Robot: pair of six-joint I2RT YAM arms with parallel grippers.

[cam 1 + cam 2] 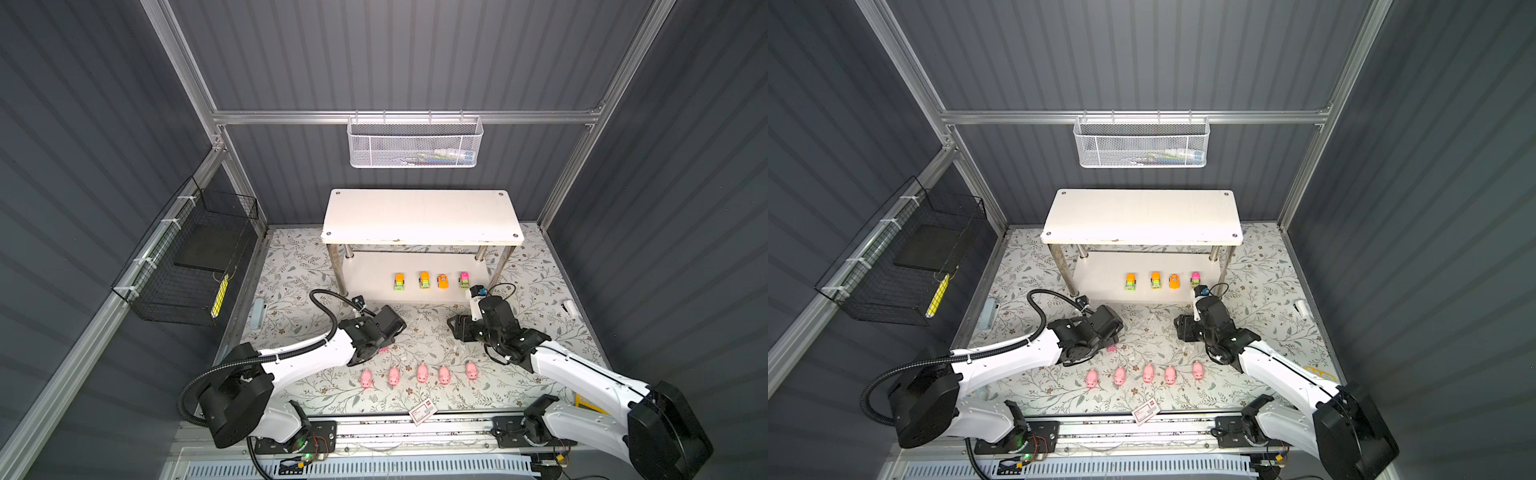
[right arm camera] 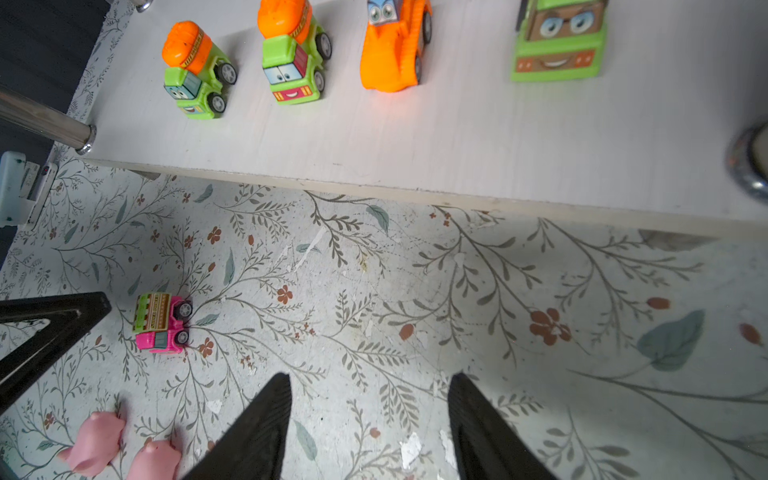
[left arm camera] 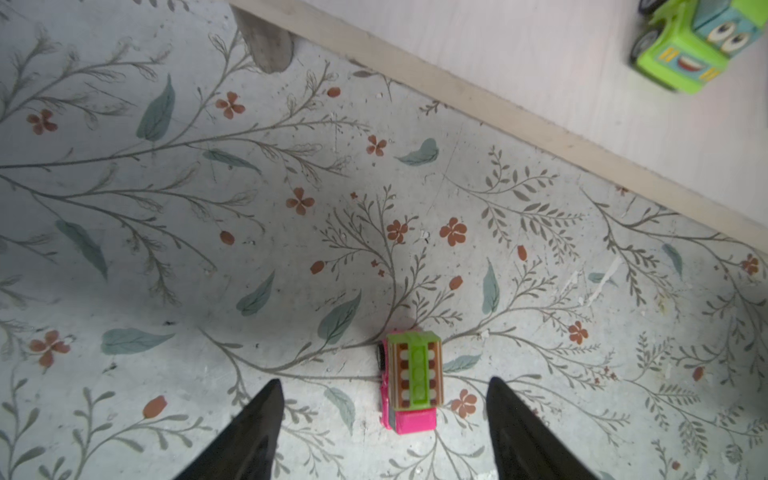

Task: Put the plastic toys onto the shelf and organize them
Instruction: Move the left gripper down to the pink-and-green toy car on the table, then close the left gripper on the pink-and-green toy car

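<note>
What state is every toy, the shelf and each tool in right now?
Shelf, top board bare.
Four cars, upright in a row on the shelf's lower board.
Pink car, on the mat, ungripped.
Five pigs, lined up on the mat.
Left tool, open, pink car between its fingers.
Right tool, open, empty.

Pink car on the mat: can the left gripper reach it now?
Probably yes. The left gripper is open, the pink car lies between its fingertips in the left wrist view, and nothing else crowds it on the floral mat.
</note>
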